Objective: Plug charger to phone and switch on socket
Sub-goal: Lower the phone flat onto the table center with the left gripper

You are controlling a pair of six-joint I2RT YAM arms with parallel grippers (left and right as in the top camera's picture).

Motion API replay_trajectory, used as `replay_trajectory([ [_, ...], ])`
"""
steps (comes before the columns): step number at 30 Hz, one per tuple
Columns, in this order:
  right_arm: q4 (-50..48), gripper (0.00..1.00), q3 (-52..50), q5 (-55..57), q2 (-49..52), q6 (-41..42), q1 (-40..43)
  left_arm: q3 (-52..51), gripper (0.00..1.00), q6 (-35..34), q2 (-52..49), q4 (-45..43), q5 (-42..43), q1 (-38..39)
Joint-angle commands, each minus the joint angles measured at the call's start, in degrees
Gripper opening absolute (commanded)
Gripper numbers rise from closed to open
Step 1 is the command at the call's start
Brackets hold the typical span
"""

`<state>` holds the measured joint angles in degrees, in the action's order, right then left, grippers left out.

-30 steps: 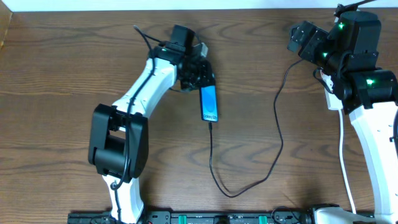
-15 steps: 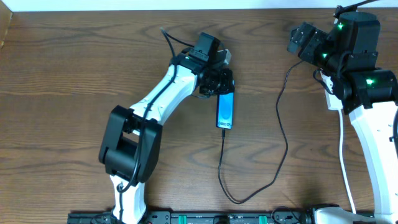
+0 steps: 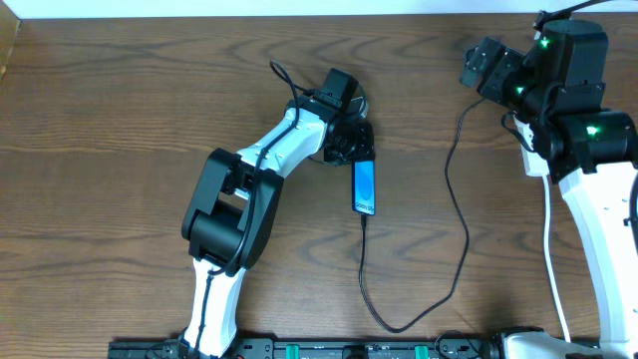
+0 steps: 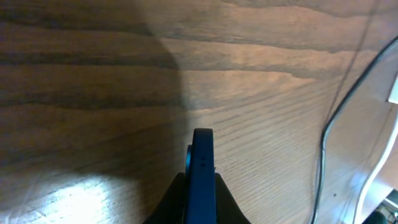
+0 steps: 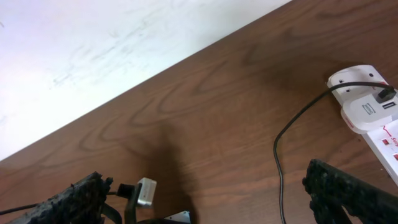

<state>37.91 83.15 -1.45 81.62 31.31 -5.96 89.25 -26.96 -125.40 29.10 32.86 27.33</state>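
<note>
white socket lies just beside my empty, wide-open right gripper, the nearer one, while my left gripper clamps the phone by its far end, charger meeting its near end.

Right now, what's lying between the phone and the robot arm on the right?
Only the charger, its thin black cable curving across the table between the phone and the right arm, as the overhead view shows.

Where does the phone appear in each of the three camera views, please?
Overhead: the phone sits centre, just below the left gripper.
Left wrist: bottom centre, a narrow blue strip between the fingers.
Right wrist: not in view.
Shared landmark: the black charger cable, visible in all three.
</note>
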Motion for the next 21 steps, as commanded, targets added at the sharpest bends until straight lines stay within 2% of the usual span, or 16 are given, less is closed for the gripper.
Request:
replay_trajectory([
  [1, 0.1, 0.99, 0.3, 0.9, 1.2, -0.7, -0.2, 0.1, 0.08, -2.3, -0.2, -0.2, -1.5, -0.2],
  [9, 0.1, 0.99, 0.3, 0.9, 1.3, -0.7, -0.7, 0.1, 0.07, -4.9, -4.4, -1.4, -1.4, 0.0],
  [19, 0.3, 0.99, 0.3, 0.9, 1.3, -0.7, -0.9, 0.1, 0.08, -4.9, -7.0, -1.4, 0.1, 0.0],
  [21, 0.3, 0.99, 0.3, 0.9, 1.3, -0.7, -0.9, 0.1, 0.13, -4.9, -7.0, -1.4, 0.1, 0.0],
])
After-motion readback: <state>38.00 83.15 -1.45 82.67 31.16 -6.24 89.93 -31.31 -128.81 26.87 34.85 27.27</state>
